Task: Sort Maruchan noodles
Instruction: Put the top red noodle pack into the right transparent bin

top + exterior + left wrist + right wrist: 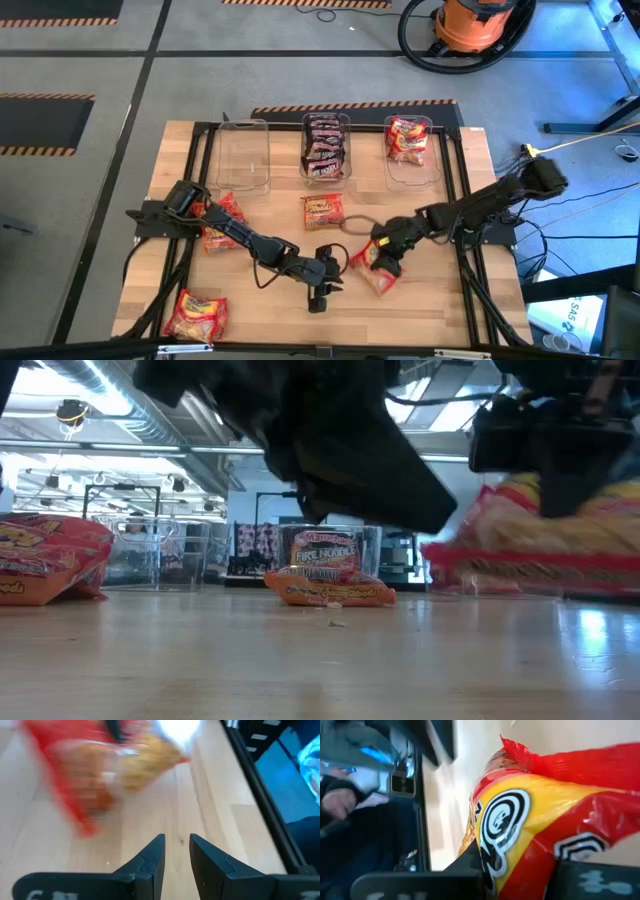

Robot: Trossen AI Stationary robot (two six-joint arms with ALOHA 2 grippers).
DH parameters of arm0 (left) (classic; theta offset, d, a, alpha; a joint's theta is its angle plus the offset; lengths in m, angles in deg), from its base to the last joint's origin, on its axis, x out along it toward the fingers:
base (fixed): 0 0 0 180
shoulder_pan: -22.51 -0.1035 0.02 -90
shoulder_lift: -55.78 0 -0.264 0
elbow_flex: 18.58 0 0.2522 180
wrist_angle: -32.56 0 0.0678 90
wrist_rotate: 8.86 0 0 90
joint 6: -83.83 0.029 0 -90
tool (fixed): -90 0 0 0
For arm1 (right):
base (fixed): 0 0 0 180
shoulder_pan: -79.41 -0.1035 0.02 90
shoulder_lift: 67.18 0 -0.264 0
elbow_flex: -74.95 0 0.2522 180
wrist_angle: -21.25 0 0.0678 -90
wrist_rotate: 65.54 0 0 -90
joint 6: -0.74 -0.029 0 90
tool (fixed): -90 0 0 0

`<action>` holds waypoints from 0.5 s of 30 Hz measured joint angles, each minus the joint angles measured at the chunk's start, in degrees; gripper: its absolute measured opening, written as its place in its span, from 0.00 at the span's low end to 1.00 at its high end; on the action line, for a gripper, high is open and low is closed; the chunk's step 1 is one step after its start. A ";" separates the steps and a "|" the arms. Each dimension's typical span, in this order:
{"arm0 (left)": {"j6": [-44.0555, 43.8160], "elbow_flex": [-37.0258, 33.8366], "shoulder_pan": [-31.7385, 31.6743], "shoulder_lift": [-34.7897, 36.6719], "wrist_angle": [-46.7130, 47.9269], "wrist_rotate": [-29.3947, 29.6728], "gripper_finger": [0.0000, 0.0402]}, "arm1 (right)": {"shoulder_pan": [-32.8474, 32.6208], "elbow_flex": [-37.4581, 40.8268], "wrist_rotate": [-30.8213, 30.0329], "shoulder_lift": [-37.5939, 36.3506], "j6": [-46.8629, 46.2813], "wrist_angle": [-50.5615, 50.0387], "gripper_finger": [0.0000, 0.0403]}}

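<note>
Right wrist view: noodle packet [530,820] between right jaws.

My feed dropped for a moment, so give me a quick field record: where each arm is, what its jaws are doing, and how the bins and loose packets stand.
right gripper: jaws shut on a red-and-yellow noodle packet, front centre-right of the table
left gripper: front centre, nothing held, jaws narrowly apart
left bin: looks empty
middle bin: dark packets
right bin: one orange-red packet
loose packets: one mid-table, one under the left arm, one front-left corner
</note>
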 joint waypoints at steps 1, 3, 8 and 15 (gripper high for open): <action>0.53 0.00 0.23 0.12 0.02 0.25 0.21 | 0.69 0.00 -1.30 -2.22 1.25 -2.59 0.07; 1.69 0.00 0.50 0.14 0.05 0.26 0.21 | 2.68 -0.10 -2.80 -6.96 4.14 -7.30 0.08; 1.84 0.00 0.28 0.14 0.15 0.67 0.21 | 9.20 -6.16 -8.62 -17.21 14.41 -28.16 0.08; 1.84 0.00 0.24 0.14 -0.36 1.36 0.21 | 17.54 -21.76 -32.35 -22.61 40.19 -53.30 0.09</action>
